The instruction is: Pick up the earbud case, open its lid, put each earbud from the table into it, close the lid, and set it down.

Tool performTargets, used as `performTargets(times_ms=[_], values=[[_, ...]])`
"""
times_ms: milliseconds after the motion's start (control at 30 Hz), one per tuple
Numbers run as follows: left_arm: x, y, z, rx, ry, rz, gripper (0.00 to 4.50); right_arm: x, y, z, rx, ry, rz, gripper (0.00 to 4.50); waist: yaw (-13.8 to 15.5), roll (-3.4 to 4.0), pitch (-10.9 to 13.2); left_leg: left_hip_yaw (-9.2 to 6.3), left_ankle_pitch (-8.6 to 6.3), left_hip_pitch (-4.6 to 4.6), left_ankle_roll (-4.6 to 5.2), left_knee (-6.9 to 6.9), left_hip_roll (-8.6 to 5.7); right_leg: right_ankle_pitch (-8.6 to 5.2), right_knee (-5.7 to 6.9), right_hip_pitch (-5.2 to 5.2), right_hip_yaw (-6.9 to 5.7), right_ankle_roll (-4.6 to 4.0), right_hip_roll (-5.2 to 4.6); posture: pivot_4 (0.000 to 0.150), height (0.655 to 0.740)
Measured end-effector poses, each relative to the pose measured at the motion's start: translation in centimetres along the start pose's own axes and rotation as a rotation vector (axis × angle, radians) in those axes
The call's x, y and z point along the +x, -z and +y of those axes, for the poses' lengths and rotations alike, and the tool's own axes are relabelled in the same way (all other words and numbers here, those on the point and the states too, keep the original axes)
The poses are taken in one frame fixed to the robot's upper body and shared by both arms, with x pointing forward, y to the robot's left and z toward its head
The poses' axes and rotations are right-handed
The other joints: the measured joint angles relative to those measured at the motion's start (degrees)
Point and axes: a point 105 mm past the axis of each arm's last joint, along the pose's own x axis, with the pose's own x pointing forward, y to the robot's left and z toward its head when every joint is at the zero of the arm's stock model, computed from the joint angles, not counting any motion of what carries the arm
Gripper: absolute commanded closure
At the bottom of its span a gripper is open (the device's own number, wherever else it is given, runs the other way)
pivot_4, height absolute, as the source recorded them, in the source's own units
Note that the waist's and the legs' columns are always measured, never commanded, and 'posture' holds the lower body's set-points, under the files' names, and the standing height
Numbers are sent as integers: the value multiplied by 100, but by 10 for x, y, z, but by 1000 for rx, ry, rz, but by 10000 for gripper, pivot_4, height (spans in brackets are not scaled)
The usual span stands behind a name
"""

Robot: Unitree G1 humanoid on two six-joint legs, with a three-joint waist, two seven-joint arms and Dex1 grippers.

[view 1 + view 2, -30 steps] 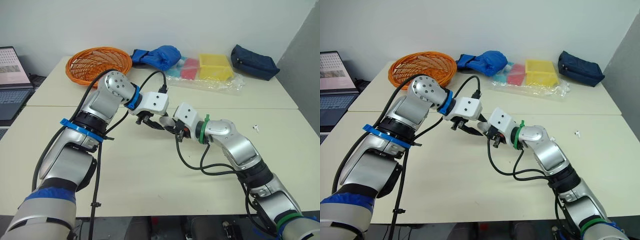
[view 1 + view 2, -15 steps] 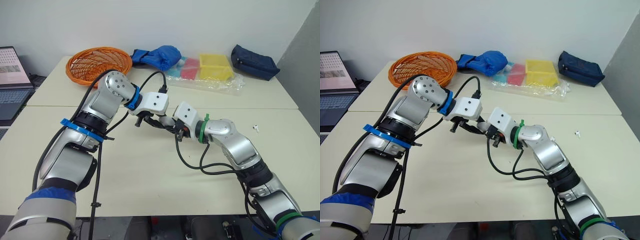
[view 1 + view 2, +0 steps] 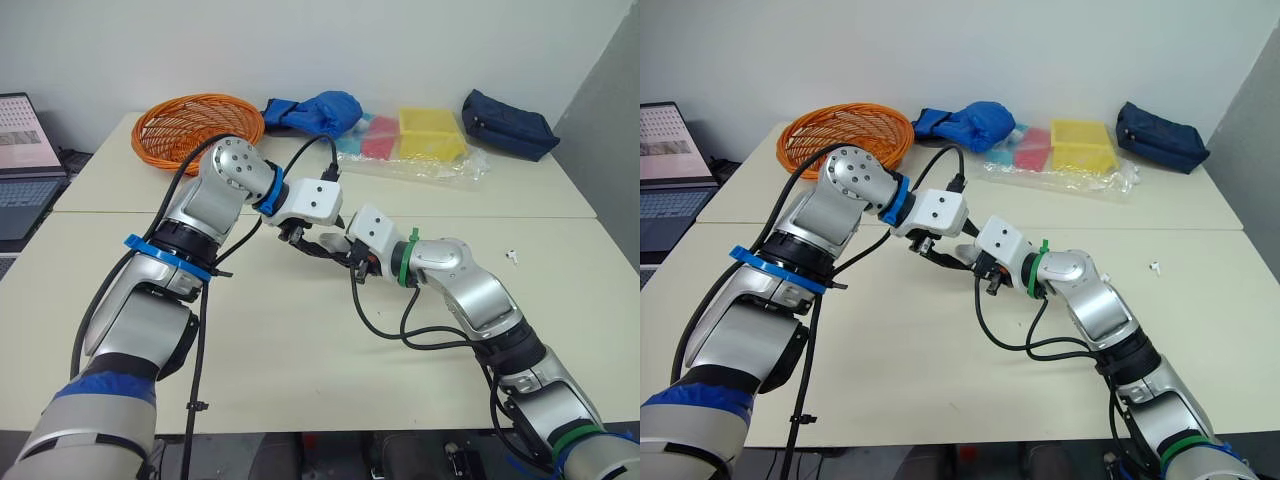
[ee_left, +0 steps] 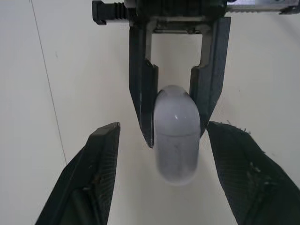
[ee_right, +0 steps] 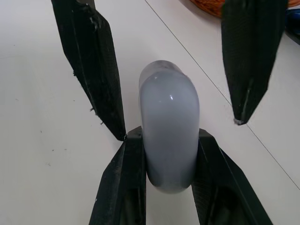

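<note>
Grey-white at the middle of the figure: what is it, and who has it? (trainee)

Me: A glossy, round-ended plastic earbud case (image 5: pixel 168 112), lid down, held off the cream table (image 3: pixel 300 330) near its centre. My right gripper (image 5: pixel 168 136) is clamped on its lower half, one black finger on each broad side. My left gripper (image 4: pixel 165 125) faces it with its jaws spread wide, one finger at 3 o'clock and one at 9 o'clock of the case, both well clear of the shell.

Trainee: How do you expect it to handle?

Me: I judge it light and rigid, so it needs little squeeze. The polished, curved shell looks slippery, and it could squirt out of flat pads if they pinch near the rounded end. A hinge this small will not like being twisted.

Trainee: Where would you take hold, then?

Me: I would keep the right grip low on the body. I would bring the left fingers onto the free upper end, on the flat faces, not the dome, and lever the lid there. I cannot tell from these views exactly where the lid seam runs.

Trainee: And the load?

Me: One small white piece, which I take for an earbud (image 3: pixel 513 256), lies on the table at about 3 o'clock from the case, well apart. It is tiny and smooth, so pinch it gently.
</note>
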Motion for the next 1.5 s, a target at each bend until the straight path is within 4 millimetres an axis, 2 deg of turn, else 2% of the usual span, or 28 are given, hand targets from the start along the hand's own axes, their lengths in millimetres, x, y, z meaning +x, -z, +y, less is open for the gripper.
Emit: performTargets(times_ms=[267, 367, 567, 1100, 1300, 1433, 1500], values=[[-1, 2, -1, -2, 10, 15, 14820, 0, 0, 1, 1, -4, 1, 36375, 1, 0, 0, 0, 0, 0, 0, 1, 0, 0, 1, 0, 0, 0, 0, 1500, 7400], [-1, 3, -1, -3, 10, 20, 20787, 0, 0, 1, 2, -5, 1, 36375, 2, 0, 0, -1, 0, 0, 0, 1, 0, 0, 1, 0, -1, 0, 0, 1500, 7400], [-1, 4, -3, -19, 22, 20, 37531, -1, 1, -1, 4, 8, 3, 36375, 2, 0, 0, 0, 0, 0, 0, 1, 0, 1, 1, 0, 0, -1, 0, 1500, 7400], [-3, 4, -4, -30, 31, 27, 37504, 0, 0, 0, 9, 2, 0, 36375, 2, 0, 0, -1, 0, 0, 0, 1, 0, 1, 1, 0, -1, -1, 0, 1500, 7400], [-3, 6, -4, -61, 11, 2, 37504, -1, 1, 1, 12, -12, -1, 16580, 3, 0, 0, -2, 0, 0, 0, 1, 0, 1, 2, 0, -2, -1, 0, 1500, 7400], [0, 16, -11, -193, -35, -120, 37504, -18, 0, 1, 19, -38, -19, 1557, 7, 0, 0, -2, 0, -2, 0, 3, 0, 1, 1, 0, -2, -2, -1, 1500, 7400], [1, 15, -11, -258, -73, -206, 37504, -28, -1, 3, 55, -55, -37, 302, 9, 0, 0, -4, 0, -2, 0, 3, -1, 2, 4, 1, -3, -1, -4, 1500, 7400]])
